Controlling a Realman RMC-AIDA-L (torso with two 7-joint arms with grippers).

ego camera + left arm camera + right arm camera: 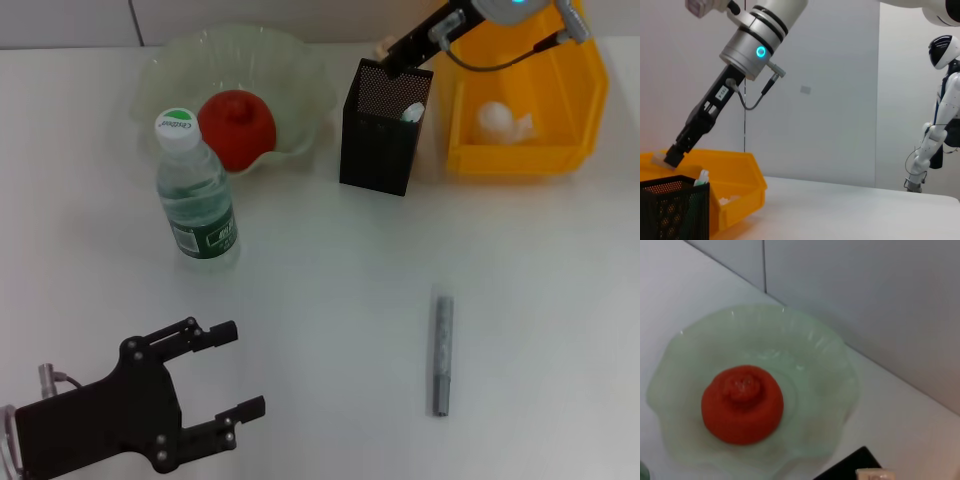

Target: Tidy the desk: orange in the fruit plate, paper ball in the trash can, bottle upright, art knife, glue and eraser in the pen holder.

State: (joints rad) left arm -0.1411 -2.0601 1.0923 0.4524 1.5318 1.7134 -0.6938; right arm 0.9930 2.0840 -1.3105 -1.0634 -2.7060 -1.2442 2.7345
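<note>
- Reaching down from the far right, the right gripper (385, 50) hung over the far rim of the pen holder (380, 140), its fingertips clamped on one small tan eraser (658, 160), seen just above the mesh in the left wrist view.
- The left gripper (228, 370) sat low at the near left of the table (330, 290), fingers spread apart and empty, well away from everything.
- One orange (237, 128) lay inside the single fruit plate (300, 70) at the far left.
- One bottle (195, 195) stood upright just in front of the plate, cap on.
- One pen holder stood between the plate and the one yellow trash can (525, 155); a white-and-green tip (413, 112) poked above its rim.
- One paper ball (500, 120) lay inside the can.
- One grey art knife (442, 355) lay flat on the near table, alone, well apart from the holder.
</note>
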